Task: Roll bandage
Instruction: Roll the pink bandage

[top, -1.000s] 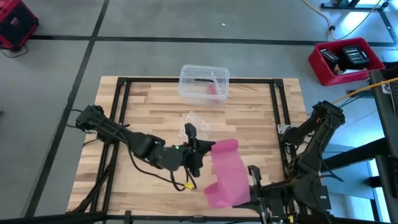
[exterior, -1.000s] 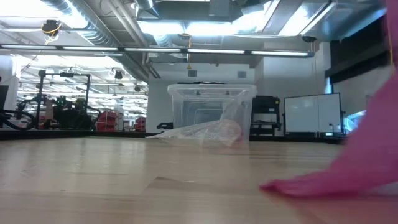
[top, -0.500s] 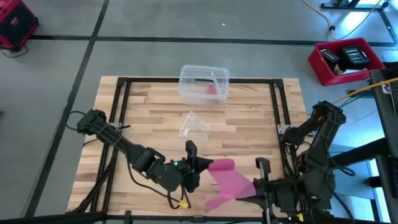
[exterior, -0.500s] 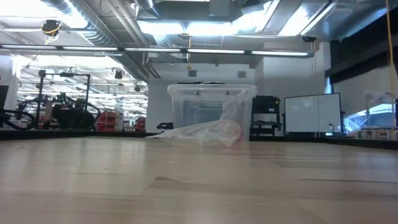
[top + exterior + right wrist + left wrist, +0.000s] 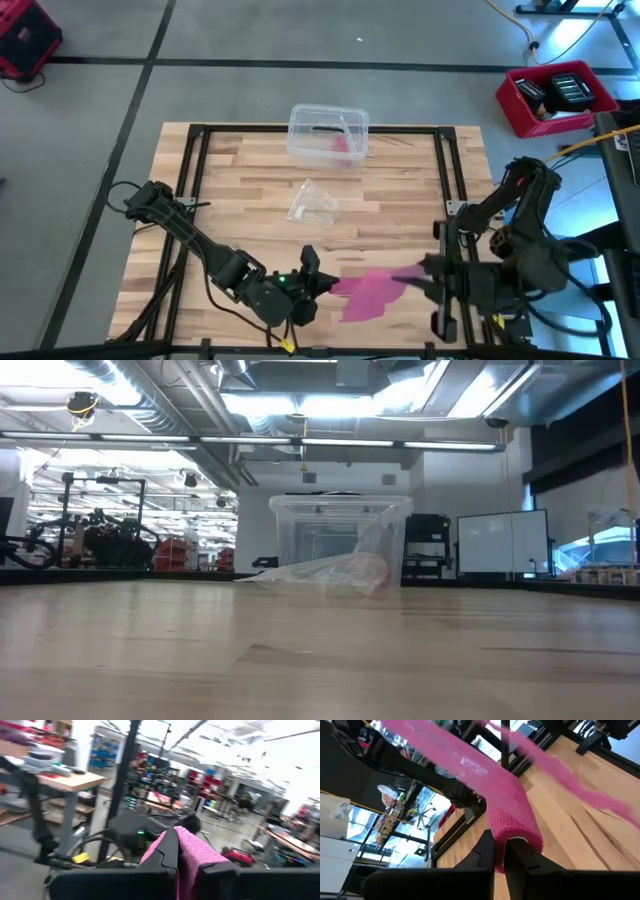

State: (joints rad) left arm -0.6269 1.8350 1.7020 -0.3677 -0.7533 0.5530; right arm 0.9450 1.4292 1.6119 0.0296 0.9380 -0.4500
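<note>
The pink bandage (image 5: 368,292) hangs as a band between my two grippers near the table's near edge, its middle sagging. Its rolled end (image 5: 514,822) is at my left gripper (image 5: 322,283), which is shut on it. My right gripper (image 5: 420,270) is shut on the other end (image 5: 192,851), to the right of the left one. The bandage does not show in the low view. My left gripper pinches the bandage's rolled end (image 5: 506,839) between its two fingers, coming level from the table's left. The band runs from the roll toward the right gripper. My right gripper pinches the band's free end (image 5: 189,856) between its two fingers, coming from the table's right. The cloth drapes over the fingers.
A clear plastic box (image 5: 328,133) stands at the table's far edge, with a pink thing inside. A clear plastic wrapper (image 5: 313,201) lies in front of it; both show in the low view (image 5: 340,530) (image 5: 322,572). A red bin (image 5: 556,97) stands on the floor, far right.
My left gripper has gone toward the table's near edge with the rolled end. My right gripper has risen and swung toward the table's far edge with the other end. The bandage, earlier a broad hanging sheet, is now drawn out into a narrower band between them and has left the low view.
</note>
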